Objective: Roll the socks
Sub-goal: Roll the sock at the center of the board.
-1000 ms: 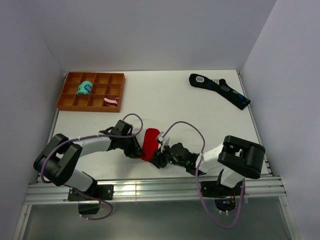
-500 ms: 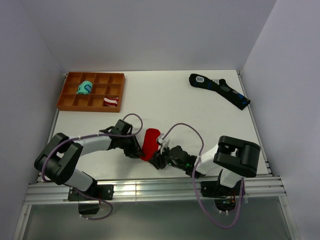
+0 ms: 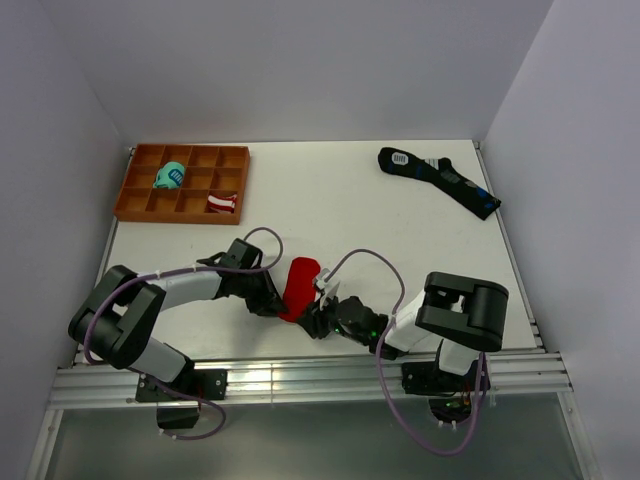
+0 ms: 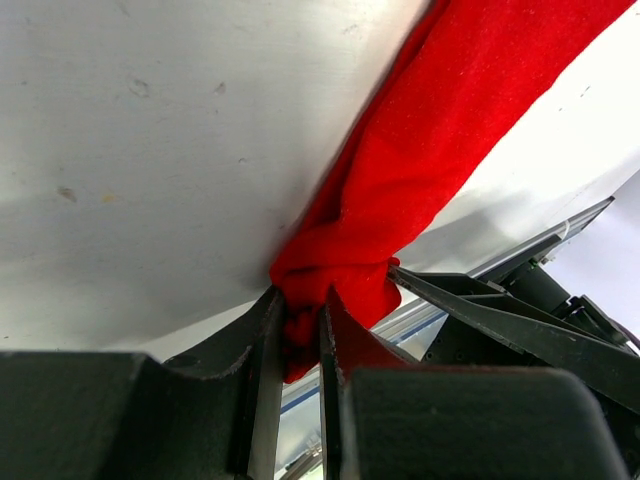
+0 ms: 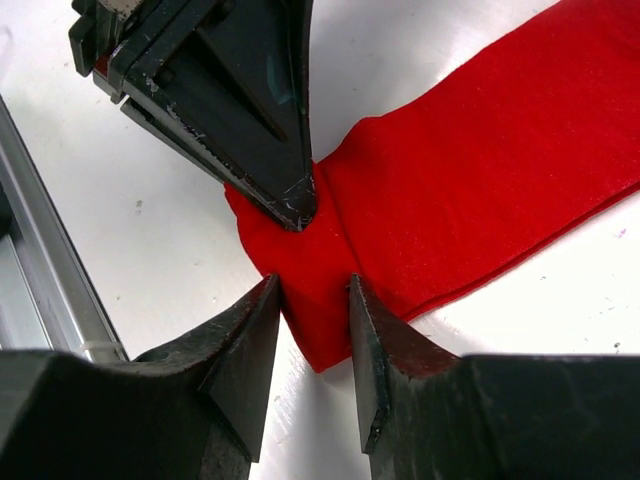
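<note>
Table (image 3: 330, 200): red socks (image 3: 300, 280), tray (image 3: 160, 216), black socks (image 3: 440, 178)

Probably lab test cell: bare white walls (image 3: 300, 60), white table (image 3: 340, 200), aluminium rail (image 3: 300, 380).

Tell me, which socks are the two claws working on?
The red socks at the front: the left gripper pinches one end, the right gripper straddles it. The black pair lies far back; the teal bundle and striped bundle sit in the orange tray.
</note>
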Robot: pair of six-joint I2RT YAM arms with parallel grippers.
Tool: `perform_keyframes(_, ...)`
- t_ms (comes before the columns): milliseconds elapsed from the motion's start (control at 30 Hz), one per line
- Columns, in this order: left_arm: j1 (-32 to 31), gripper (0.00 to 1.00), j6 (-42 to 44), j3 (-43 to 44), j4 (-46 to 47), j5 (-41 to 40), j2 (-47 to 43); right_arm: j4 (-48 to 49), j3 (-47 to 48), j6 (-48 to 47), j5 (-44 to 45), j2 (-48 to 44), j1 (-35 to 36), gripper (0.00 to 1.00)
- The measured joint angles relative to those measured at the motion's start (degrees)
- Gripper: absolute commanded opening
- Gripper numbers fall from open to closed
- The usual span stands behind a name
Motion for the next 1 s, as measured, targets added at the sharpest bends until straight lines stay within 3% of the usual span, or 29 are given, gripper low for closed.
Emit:
perform_keyframes(300, 0.5, 0.17, -0.3, -0.3, -0.5, 0.0, -0.5, 2.4, 0.0, 2.5, 1.1, 1.9, 0.2, 0.2)
perform_keyframes(767, 0.9, 0.44, -2.7, -2.8, -1.3, -4.9, -6.4, 5.4, -1.5, 6.8, -3.8, 2.6, -2.4, 0.16)
perform_keyframes(1000, 1.4, 0.48, -1.3, -2.8, -1.4, -11.9, -9.6, 6.5, -1.6, 8.1, -7.9, 3.4, -4.7, 0.16)
